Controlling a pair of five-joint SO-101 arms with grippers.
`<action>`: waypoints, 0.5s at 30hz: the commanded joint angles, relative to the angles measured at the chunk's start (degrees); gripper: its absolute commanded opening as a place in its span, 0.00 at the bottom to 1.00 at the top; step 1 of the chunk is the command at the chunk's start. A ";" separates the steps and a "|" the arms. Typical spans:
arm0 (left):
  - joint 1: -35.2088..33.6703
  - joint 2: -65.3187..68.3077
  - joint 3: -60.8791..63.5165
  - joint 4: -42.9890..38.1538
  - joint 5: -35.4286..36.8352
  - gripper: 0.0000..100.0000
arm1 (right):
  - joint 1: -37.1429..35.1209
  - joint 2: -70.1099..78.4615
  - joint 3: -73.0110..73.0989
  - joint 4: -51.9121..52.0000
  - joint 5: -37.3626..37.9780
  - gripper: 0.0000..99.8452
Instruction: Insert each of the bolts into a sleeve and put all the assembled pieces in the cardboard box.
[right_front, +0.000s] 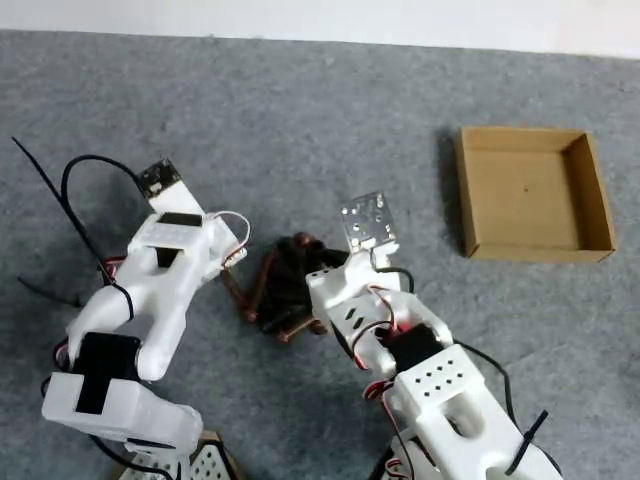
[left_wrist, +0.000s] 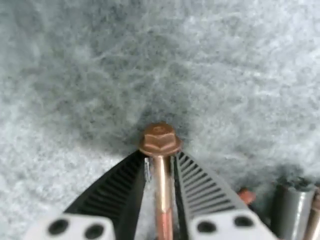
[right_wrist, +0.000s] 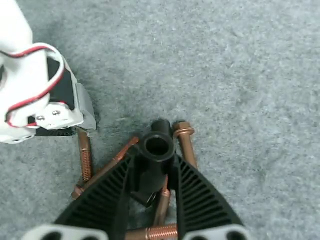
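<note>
Both jaws loaded | left jaws grip bolt (left_wrist: 160, 141); right jaws grip sleeve (right_wrist: 149, 169) | cardboard box (right_front: 527, 192) apart

Bolt (left_wrist: 159, 140): shank cut off by the frame edge inside the left gripper (left_wrist: 160, 156). Grey tube (left_wrist: 289, 210) beside it: partly cropped. Loose bolts (right_wrist: 186, 145) under the right gripper (right_wrist: 154, 161): obscured by its held sleeve (right_wrist: 157, 146).

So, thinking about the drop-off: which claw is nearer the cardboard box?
Right. The right claw, shut on a sleeve, is over the bolt pile, towards the cardboard box; the left claw, holding a bolt, is on the pile's far side.
</note>
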 joint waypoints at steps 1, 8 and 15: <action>-2.07 -0.31 -0.66 0.62 -2.64 0.00 | 0.75 -1.63 -0.57 -1.89 0.53 0.00; -2.07 -15.16 4.79 0.35 -7.65 0.00 | 0.48 -2.15 -0.48 -3.47 0.53 0.00; -2.07 -44.44 23.69 -8.35 -7.91 0.00 | -1.80 -2.24 -0.22 -3.56 3.25 0.00</action>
